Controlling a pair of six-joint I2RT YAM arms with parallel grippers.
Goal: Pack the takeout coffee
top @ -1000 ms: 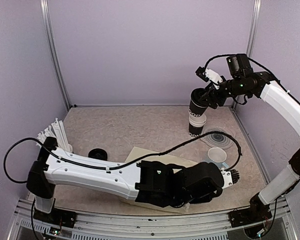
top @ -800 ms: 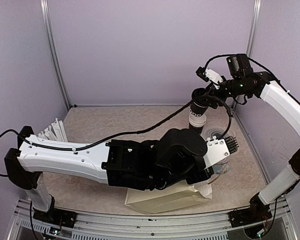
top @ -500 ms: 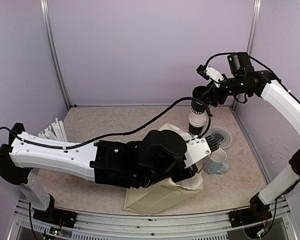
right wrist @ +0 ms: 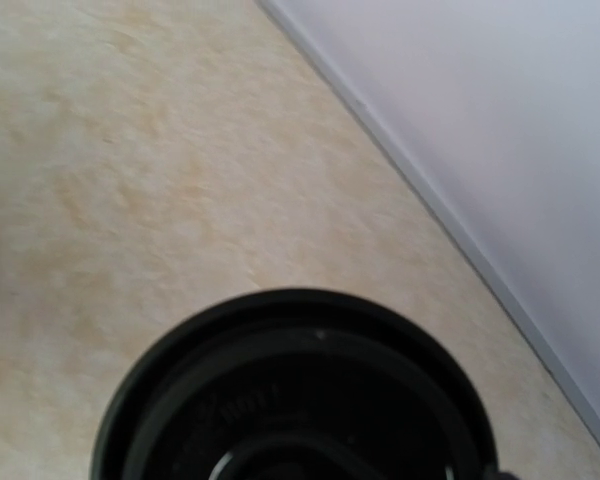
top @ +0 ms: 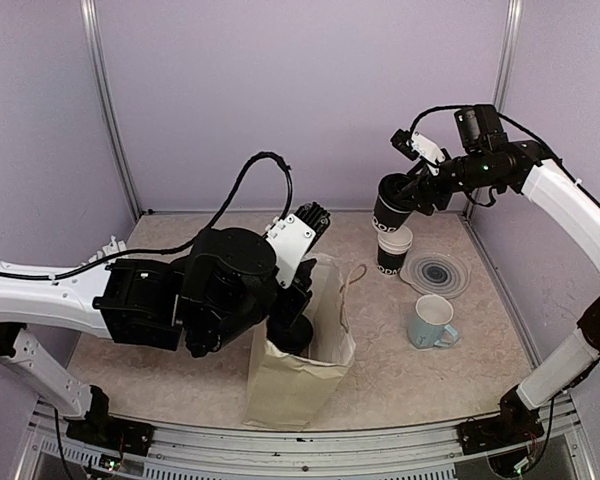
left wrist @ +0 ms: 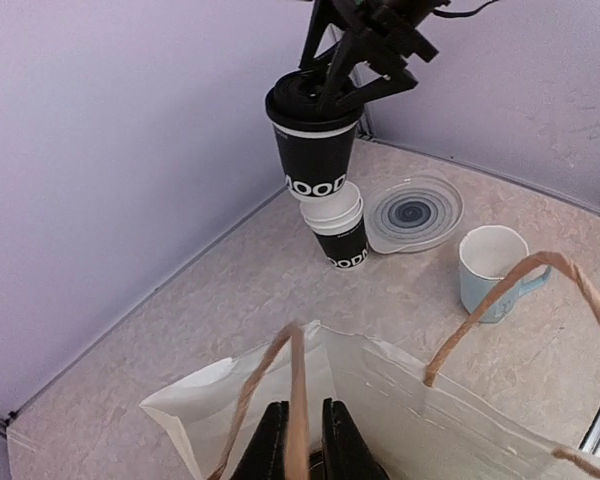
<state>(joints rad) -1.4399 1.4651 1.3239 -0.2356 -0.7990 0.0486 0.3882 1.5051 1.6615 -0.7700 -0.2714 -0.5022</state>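
Jaws of the left gripper (left wrist: 298,440) stand nearly closed, letting go of one handle (left wrist: 296,385) of the paper bag (top: 290,390), which stands upright by the surface's front edge. The right gripper (top: 405,190) clasps the lidded coffee cup (top: 392,208) by its rim, jaws wide, over a second cup (top: 393,252) near the far right corner. Its long axis is near vertical, lid up. Best carry it upright, with the bag mouth wide.

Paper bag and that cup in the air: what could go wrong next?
The right gripper holds the lidded cup slightly tilted, near its rim; it might slip or leak. The bag stands open by itself; it could sag shut or tip.
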